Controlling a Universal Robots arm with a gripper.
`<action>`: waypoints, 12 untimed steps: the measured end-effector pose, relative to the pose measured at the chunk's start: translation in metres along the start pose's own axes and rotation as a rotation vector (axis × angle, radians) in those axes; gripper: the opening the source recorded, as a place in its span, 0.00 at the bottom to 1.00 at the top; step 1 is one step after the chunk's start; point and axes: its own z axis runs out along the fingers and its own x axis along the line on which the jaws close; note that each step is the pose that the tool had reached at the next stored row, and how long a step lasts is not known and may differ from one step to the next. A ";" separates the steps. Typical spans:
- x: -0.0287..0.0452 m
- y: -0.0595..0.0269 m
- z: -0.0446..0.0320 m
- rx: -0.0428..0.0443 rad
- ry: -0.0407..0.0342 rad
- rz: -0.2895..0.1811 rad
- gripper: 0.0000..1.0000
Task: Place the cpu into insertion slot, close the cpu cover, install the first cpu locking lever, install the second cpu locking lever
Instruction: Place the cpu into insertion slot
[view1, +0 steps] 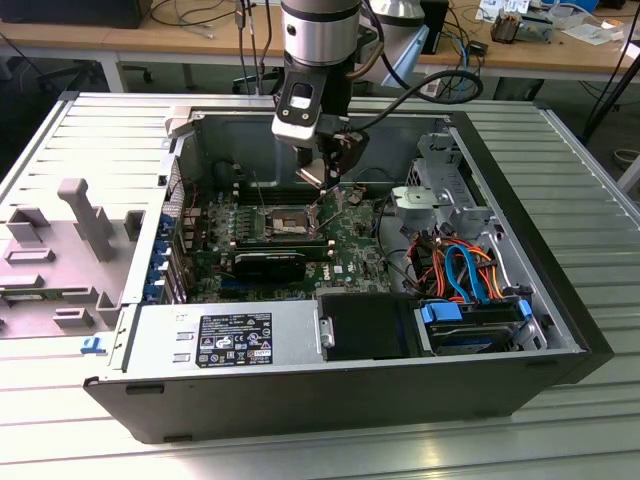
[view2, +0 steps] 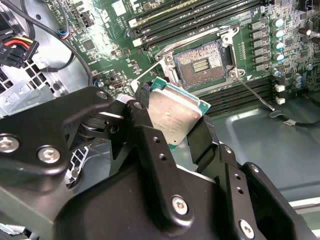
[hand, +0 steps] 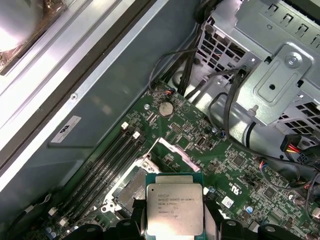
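Gripper (view2: 172, 120) is pinched on the cpu (view2: 175, 112): one finger on each of two opposite edges, metal lid left bare. Holding by the edges keeps my pads off the contact side and lets the chip go down flat.

The cpu is in the air, not seated. In the first wrist view it (hand: 174, 207) hangs above the insertion slot (hand: 127, 192) and overlaps one side of it. In the second wrist view it sits tilted, and the slot (view2: 202, 62) is fully exposed beside it, contact field visible. So I judge I'm above the slot but not lined up with it.

The slot is clear to receive. A silver frame strip standing up at its edge (hand: 175, 154) reads as the cpu cover swung open, though I can't confirm that. A thin locking lever (view2: 255, 93) angles away from the slot's corner, released rather than hooked. That fits: cover and levers have to be out of the way before the chip goes in.

The memory slots (view2: 200, 15) run just beside the slot. In the exterior view the gripper (view1: 335, 180) hangs inside the open case, close over the slot (view1: 288, 220).

Step in hand: placing. Cover and both levers not yet done.
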 end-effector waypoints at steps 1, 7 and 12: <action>0.0000 0.0000 0.0000 -0.0001 -0.0002 0.003 0.55; 0.0000 0.0000 0.0000 -0.0002 -0.0012 0.013 0.55; 0.0000 0.0000 0.0000 -0.0003 -0.0019 0.022 0.55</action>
